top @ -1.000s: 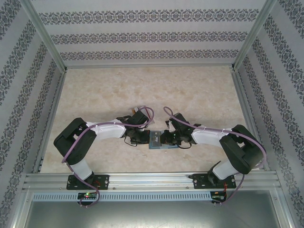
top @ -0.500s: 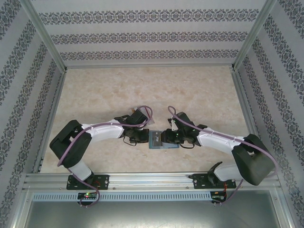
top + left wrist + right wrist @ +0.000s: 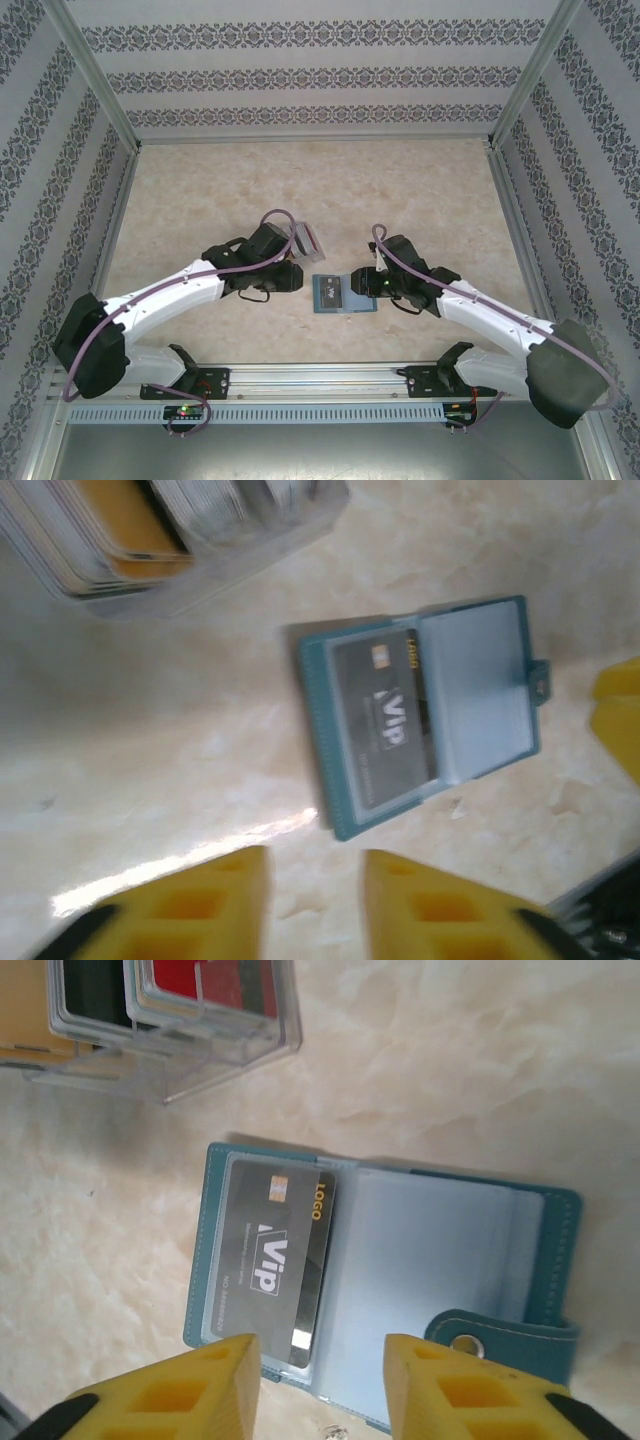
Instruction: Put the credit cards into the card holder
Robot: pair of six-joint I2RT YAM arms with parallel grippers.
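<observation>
The card holder is teal-blue at its edges with a paler, milky blue sleeve inside, and the credit card in it is dark grey with white "VIP" lettering and a yellow "LOGO" (plus a small gold chip). The table is cream with faint marbled veining, and the walls are white with bands of grey floral pattern. The left gripper and right gripper are yellow, and the spare cards in the clear box show red, black and yellow.

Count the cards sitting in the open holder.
1: a dark VIP card lies in the holder's left half. The right sleeve looks empty; more may hide underneath. Other cards stand in the rack.
</observation>
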